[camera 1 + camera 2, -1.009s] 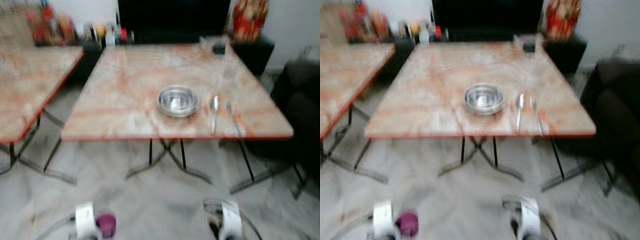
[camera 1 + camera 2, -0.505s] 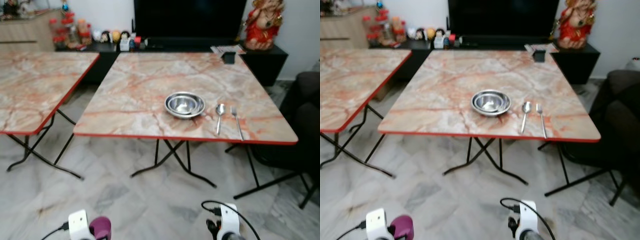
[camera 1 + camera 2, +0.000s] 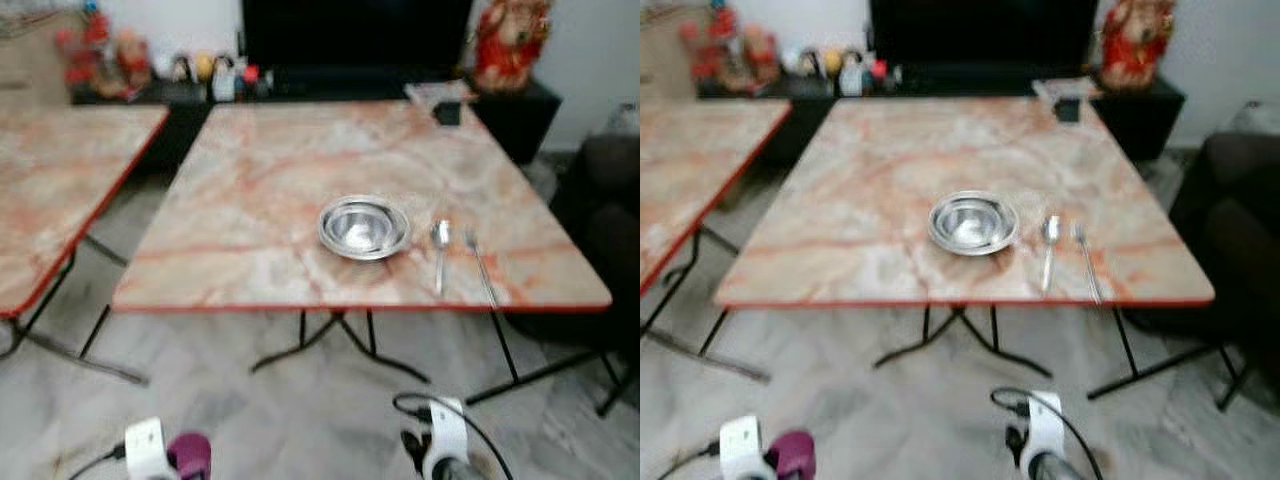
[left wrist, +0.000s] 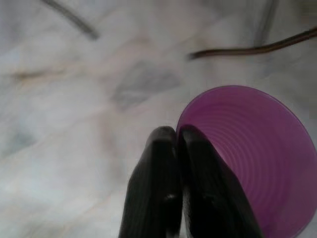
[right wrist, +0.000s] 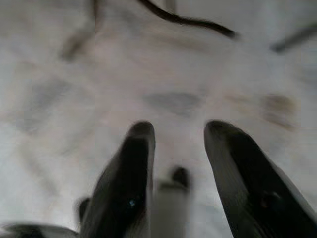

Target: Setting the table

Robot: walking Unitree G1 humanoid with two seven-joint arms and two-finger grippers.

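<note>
Marble-patterned worktop (image 3: 260,190), red-edged, on folding black legs: stands ahead of both pincers and well apart from them, across a stretch of pale floor (image 3: 300,420). Largest item; serves as the place being set.

Second worktop (image 3: 50,190), same finish: ahead and off to the left pincer's outer side, apart from the first.

Steel bowl (image 3: 364,227): on the first worktop near its front edge, ahead of the right pincer. Judged the centre of one place setting.

Purple cup (image 4: 252,158), ribbed plastic: carried well above the floor, its rim pinched by the left pincer (image 4: 177,136), one finger inside the wall and one outside, the two pressed together on it. Held by the rim so it can probably be set down upright; the setting lacks a cup.

Fork (image 3: 479,265) and spoon (image 3: 440,250): side by side just beside the bowl on the right pincer's outer side, handles toward the robot, laid as cutlery for that place.

Right pincer (image 5: 176,134): fingers apart, holding nothing, well above the floor, carried idle.
</note>
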